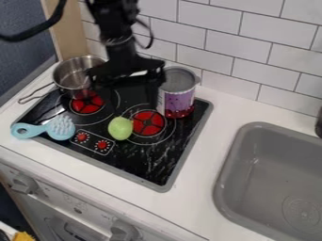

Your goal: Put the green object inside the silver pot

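"What's nearest?"
"White oven front, with a knob (24, 183) near its left end. Above it runs the white counter (195, 202), with the grey sink (264, 174) on the right."
"And on the black stovetop (148, 167)?"
"At its left edge, a light-blue brush (61, 128), bristles up, the handle reaching over the rim. Right of that, the green egg-shaped object (121, 128), lying beside the red center of a burner (148, 123)."
"So where's that from the gripper (124, 94)?"
"Below it and on the camera's side, only just clear of its fingers. They're spread wide apart, nothing between them."
"What's by the right-hand finger?"
"A tall can (178, 92), upright, past the burner. I can't tell if they touch."
"Any writing?"
"The can has a purple label, but I can't make out words."
"And the silver pot (75, 75)?"
"At the stovetop's far left corner, handle toward the counter's left side. White tiles (207, 44) rise behind."
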`<state>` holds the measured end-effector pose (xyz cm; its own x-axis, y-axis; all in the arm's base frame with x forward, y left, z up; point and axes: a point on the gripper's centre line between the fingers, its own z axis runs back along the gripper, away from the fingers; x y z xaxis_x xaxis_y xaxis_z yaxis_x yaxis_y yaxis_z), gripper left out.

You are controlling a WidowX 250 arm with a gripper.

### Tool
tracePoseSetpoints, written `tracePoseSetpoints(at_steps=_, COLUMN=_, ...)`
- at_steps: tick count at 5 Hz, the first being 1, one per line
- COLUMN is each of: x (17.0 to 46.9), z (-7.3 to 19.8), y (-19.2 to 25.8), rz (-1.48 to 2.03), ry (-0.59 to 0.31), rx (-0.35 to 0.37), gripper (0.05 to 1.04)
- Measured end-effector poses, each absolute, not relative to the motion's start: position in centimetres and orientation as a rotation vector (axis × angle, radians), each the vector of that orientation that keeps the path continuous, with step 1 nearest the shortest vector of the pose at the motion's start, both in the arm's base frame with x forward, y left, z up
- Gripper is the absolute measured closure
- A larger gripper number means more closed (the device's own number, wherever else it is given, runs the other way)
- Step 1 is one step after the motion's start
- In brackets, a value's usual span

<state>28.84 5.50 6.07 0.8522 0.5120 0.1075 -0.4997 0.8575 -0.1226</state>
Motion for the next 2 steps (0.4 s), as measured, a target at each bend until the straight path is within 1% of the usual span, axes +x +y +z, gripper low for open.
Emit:
tracePoseSetpoints(at_steps=1, x=29.0, z=5.1, y=5.1, rz=0.488, ry=-0.188, rx=-0.025, gripper=0.084)
tracePoseSetpoints(at_steps=2, x=29.0, z=3.2, y=5.6, rz=0.485, ry=-0.157, rx=0.001, gripper=0.084)
